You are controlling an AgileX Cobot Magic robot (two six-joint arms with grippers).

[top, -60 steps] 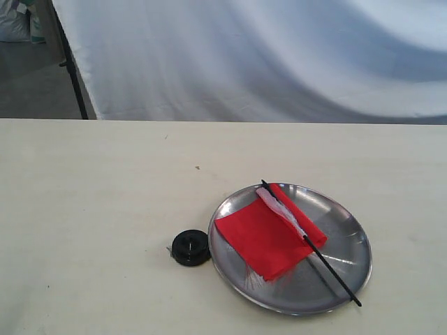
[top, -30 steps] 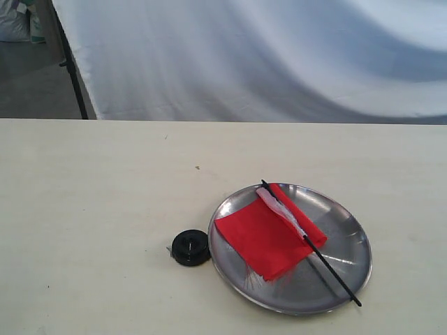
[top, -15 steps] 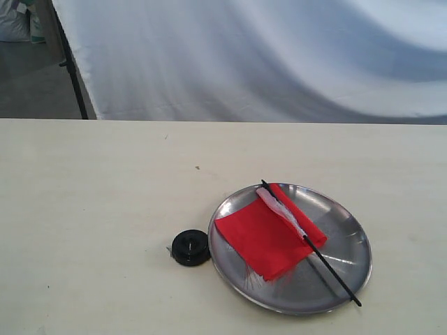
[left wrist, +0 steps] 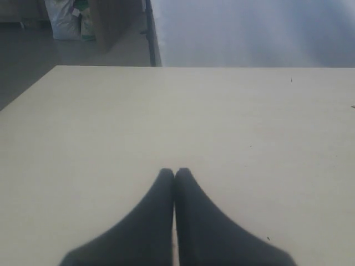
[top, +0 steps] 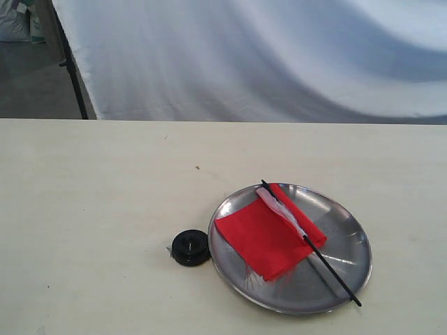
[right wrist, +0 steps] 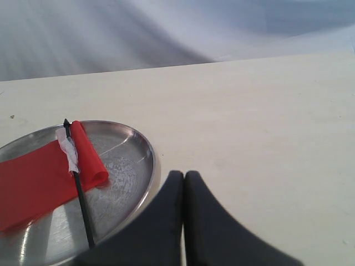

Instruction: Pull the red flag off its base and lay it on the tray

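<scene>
While the red flag [top: 269, 237] lies flat across the tray [top: 353, 237] at the lower right of the exterior view, cloth spread toward the left rim and folded over the pole [top: 328, 269], the job doesn't look done as far as I can judge. The base [top: 191, 247] sits empty on the counter [top: 105, 209], just beside the tray's left rim, its centre hole bare. Neither arm shows in the exterior view. The left tool [left wrist: 175, 173] is closed, its two dark fingers pressed tip to tip with nothing between them, over bare counter. The right tool [right wrist: 184, 176] is closed the same way and empty-handed, hanging near the tray's rim in its own camera. What could go wrong from here? The pole's lower end pokes just past the rim at the tray's lower right, so it rides on the raised edge; my call is that a brush from that nearby right tool could lever the pole, roll it, or drag the flag off the steel. The tray is shiny and shallow, so a nudge may slide the whole thing on the counter too. Loose threads at the cloth's lower corner could snag a finger. As for writing: no brand, no label, no lettering I can read anywhere, and the whitish tape on the pole looks blank.
</scene>
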